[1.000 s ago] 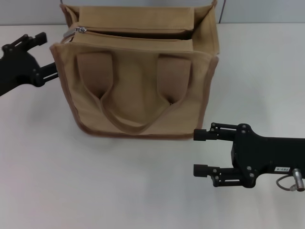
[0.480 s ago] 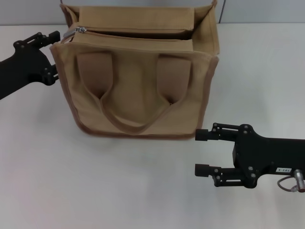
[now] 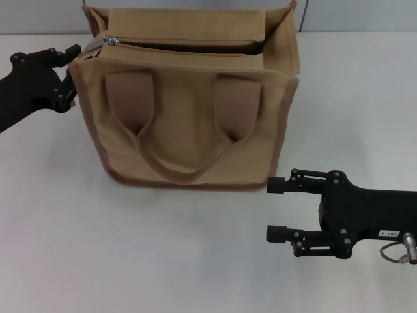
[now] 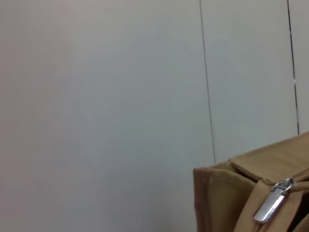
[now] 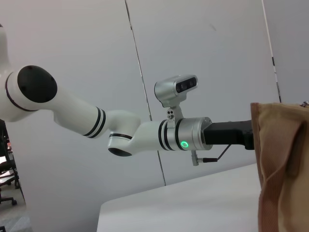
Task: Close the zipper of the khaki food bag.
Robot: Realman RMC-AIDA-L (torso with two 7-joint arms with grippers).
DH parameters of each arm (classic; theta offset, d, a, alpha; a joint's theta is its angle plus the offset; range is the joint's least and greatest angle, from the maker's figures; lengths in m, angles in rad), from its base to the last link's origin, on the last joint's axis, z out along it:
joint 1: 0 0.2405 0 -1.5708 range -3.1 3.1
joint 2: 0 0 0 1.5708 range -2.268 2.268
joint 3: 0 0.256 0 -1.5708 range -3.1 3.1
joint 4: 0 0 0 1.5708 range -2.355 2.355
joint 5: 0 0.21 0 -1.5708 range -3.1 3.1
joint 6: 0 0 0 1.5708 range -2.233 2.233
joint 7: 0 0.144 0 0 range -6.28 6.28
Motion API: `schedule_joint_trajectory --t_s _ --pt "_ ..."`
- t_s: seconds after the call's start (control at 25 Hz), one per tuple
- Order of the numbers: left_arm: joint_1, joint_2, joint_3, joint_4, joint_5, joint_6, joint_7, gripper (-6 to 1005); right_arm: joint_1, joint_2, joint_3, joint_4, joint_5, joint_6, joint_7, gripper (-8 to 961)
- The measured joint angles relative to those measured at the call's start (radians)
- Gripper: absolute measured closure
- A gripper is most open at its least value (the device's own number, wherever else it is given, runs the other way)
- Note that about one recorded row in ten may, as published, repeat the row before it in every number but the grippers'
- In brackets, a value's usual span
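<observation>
The khaki food bag [image 3: 189, 104] stands upright on the white surface [image 3: 130, 248] toward twelve o'clock in the head view, a looped handle [image 3: 186, 130] hanging down the front panel that faces the robot. Along the top panel the zipper [image 3: 186, 43] runs from the nine o'clock end to the three o'clock end, and it lies unclosed, a dark gap showing between its two tapes. Its small silver pull [image 3: 112, 41] sits at the nine o'clock end; the left wrist view shows the same pull [image 4: 273, 203] hanging beside the bag's corner. The left gripper [image 3: 68, 68] is at the bag's upper nine o'clock corner, its fingers apart, the upper fingertip [image 3: 71, 49] just beside the brown edge trim and near the pull, though contact cannot be told. The right gripper [image 3: 277, 208] hovers low above the surface at about five o'clock from the bag, near its lower front corner, with fingers apart and nothing between them.
</observation>
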Motion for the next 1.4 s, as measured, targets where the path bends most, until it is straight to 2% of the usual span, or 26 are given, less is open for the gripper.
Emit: schedule_joint_trajectory --t_s 0.4,0.48,0.52,0.76,1.0,1.08,1.4 --pt "0.011 0.007 -0.002 0.001 -0.026 0.072 -0.009 924 -0.007 0.000 0.001 0.000 0.001 -0.005 0.000 216" --pt "0.014 0.006 -0.002 0.000 -0.042 0.121 -0.012 982 -0.010 0.000 0.003 0.000 0.017 -0.016 0.003 216" --pt "0.014 0.003 -0.001 0.000 -0.054 0.169 -0.012 982 -0.009 0.000 0.004 0.014 0.055 -0.037 0.012 216" --pt "-0.010 -0.003 0.009 -0.024 -0.080 0.254 -0.013 979 0.007 -0.003 0.006 0.043 0.174 -0.110 0.093 216" --pt "-0.039 -0.003 0.018 -0.042 -0.077 0.253 -0.008 977 0.036 -0.010 0.033 0.026 0.207 -0.139 0.234 216" --pt "-0.045 -0.004 0.020 -0.044 -0.100 0.247 -0.012 976 0.067 -0.015 0.082 0.010 0.213 -0.144 0.321 216" --pt "-0.046 -0.002 0.017 -0.045 -0.105 0.239 -0.017 973 0.121 -0.029 0.096 -0.052 0.213 -0.114 0.470 216"
